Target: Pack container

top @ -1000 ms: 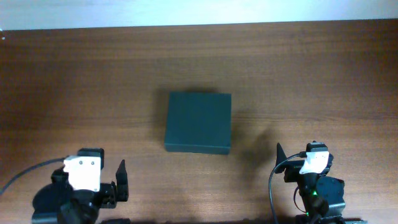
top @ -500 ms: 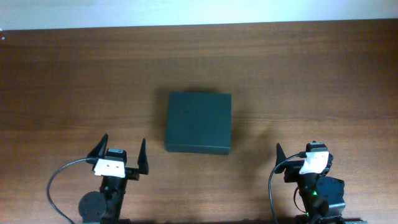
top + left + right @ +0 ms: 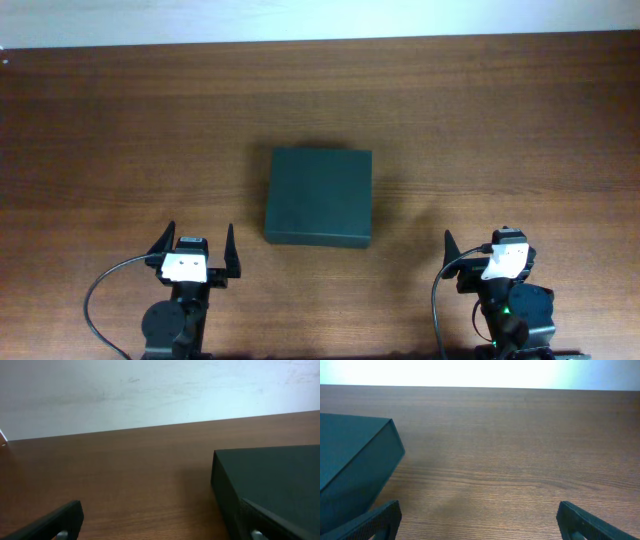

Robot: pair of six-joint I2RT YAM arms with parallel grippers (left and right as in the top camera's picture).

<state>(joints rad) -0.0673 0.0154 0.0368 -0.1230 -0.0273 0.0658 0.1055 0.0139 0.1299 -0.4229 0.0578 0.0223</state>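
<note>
While both arms sit low at the near side, the container (image 3: 320,196) lies flat on the wooden table (image 3: 120,120), about mid-table, lid side up and closed, with nothing resting on it. It is dark green-black, matte and nearly square from overhead.

The left gripper (image 3: 199,232) is near-left of the container, just off its near-left corner and not touching it. Its pincer is released, with the two black fingers (image 3: 231,240) spread wide and nothing between them. In the left wrist view the container (image 3: 270,475) fills the right side. The left gripper (image 3: 160,510) frames bare wood, one finger low left and one low right in front of the box's near face. The pale wall (image 3: 150,390) shows beyond the container's far side.

The right gripper (image 3: 479,507) is near-right of the container and set further from it than the left one. It is also released, with the fingers wide apart at the bottom corners of its wrist view and only table grain between them. The container (image 3: 355,460) shows there at left, corner on. From overhead only one finger (image 3: 448,245) of this gripper is clear.

A black cable (image 3: 100,290) loops near-left of the container, by the left arm.
</note>
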